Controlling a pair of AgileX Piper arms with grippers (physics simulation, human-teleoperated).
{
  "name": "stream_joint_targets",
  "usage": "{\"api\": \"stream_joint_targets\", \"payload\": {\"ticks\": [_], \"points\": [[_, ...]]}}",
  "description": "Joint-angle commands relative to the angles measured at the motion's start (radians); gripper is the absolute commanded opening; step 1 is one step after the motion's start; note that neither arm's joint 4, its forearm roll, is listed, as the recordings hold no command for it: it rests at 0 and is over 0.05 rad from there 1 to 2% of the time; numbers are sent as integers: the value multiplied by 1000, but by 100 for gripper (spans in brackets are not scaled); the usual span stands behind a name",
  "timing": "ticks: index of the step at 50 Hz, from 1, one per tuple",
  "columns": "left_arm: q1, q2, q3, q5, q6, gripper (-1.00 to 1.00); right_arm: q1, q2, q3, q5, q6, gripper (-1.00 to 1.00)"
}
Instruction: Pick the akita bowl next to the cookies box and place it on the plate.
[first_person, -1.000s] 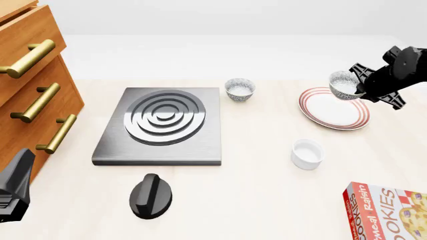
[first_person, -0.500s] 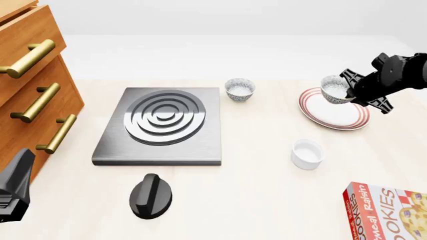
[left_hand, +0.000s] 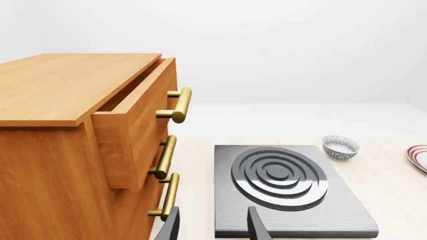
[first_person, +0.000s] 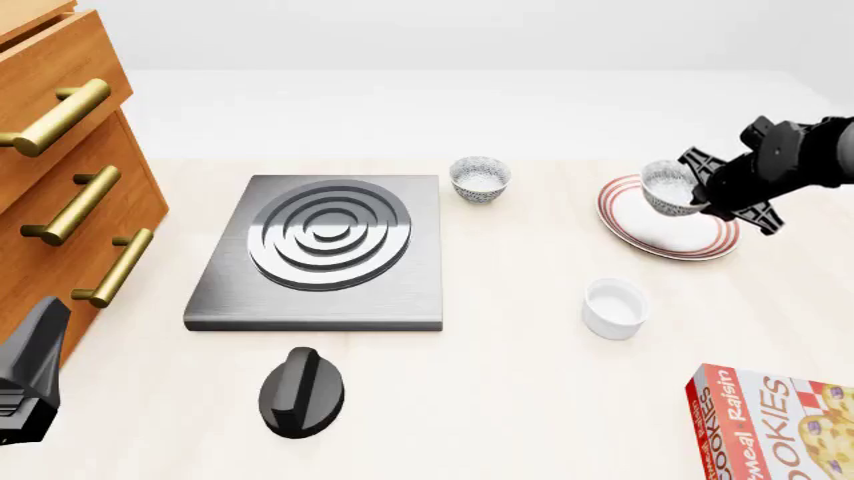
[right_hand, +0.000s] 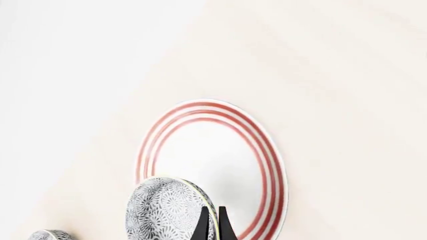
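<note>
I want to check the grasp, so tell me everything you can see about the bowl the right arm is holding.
The akita bowl is small and round, grey-and-white speckled outside and inside, ceramic-looking. The right gripper has its jaws pinched on the rim. It hangs tilted over the red-ringed plate, seemingly not yet resting on it. Only the jaws touch it.

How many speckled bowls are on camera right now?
2. One bowl sits on the table beyond the stove's far right corner; the other is pinched in the right gripper over the plate.
</note>
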Motion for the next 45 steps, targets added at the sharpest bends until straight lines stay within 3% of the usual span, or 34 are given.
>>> {"api": "stream_joint_targets", "payload": {"ticks": [1,45], "points": [[0,0,0,0,0,100,-8,8,2,-13,-5,-100],[0,0,0,0,0,100,-22,76,-27,-39,-27,-100]]}}
